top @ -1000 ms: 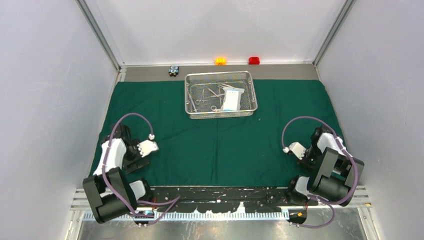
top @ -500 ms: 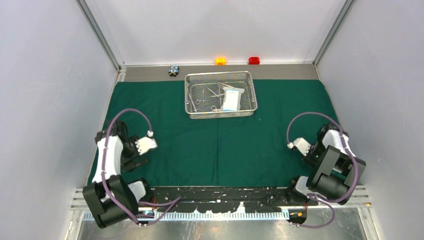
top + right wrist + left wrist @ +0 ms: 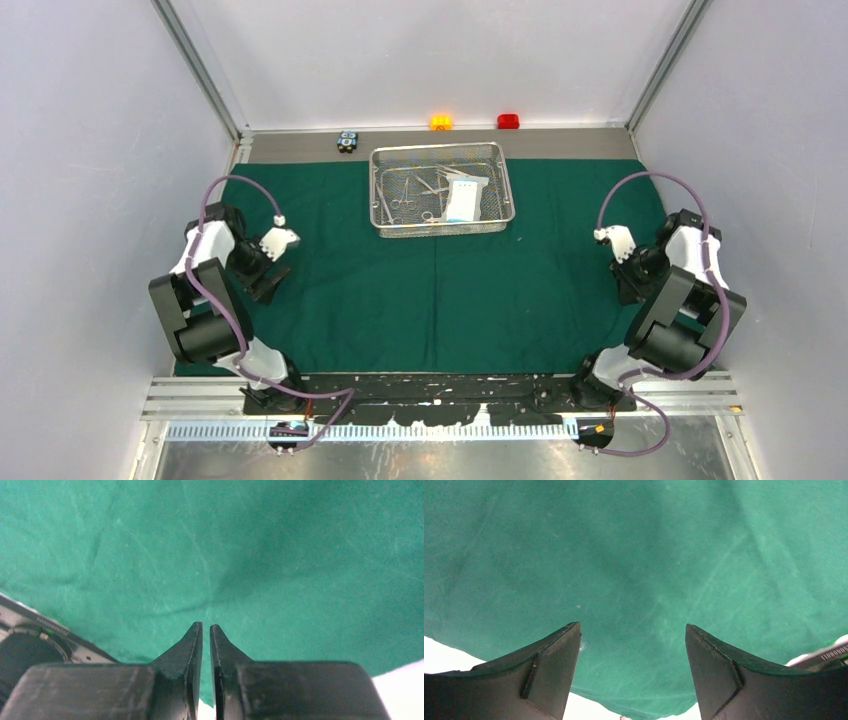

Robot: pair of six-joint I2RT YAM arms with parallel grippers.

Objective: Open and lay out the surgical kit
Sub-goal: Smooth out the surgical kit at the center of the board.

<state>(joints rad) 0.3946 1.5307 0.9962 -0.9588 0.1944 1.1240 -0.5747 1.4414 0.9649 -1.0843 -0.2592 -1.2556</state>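
Top external: tray lies well beyond left gripper and right gripper.

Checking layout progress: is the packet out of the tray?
No, the packet lies inside the tray, next to the steel instruments.

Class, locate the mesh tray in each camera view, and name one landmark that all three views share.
Top external: tray at far centre, on the cloth.
Left wrist: not in it.
Right wrist: not in it.
Shared landmark: the green cloth, which fills most of both wrist views.
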